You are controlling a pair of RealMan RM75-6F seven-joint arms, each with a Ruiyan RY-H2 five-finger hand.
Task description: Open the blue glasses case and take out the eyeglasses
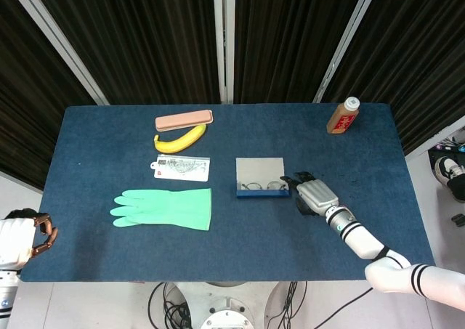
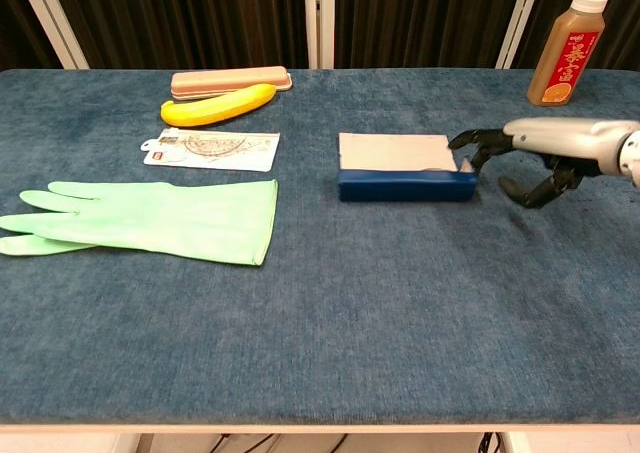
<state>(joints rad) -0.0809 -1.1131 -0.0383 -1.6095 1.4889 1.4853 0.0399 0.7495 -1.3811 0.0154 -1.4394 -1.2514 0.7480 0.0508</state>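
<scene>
The blue glasses case (image 1: 262, 193) lies open at mid-table, its grey lid (image 1: 260, 169) flat behind it. Eyeglasses (image 1: 263, 187) rest inside against the front wall; the chest view shows only that blue wall (image 2: 405, 185) and the lid (image 2: 392, 151). My right hand (image 1: 314, 196) is low over the cloth just right of the case, holding nothing. In the chest view the right hand (image 2: 530, 158) has its fingers spread, and the fingertips (image 2: 466, 139) reach the case's right end. My left hand (image 1: 40, 233) hangs off the table's front-left corner, fingers loosely curved and empty.
A green rubber glove (image 1: 166, 208) lies flat front left. Behind it are a packaged item (image 1: 182, 167), a banana (image 1: 179, 139) and a pink case (image 1: 184, 120). A brown bottle (image 1: 343, 115) stands at the far right corner. Bare blue cloth (image 2: 400, 303) covers the front.
</scene>
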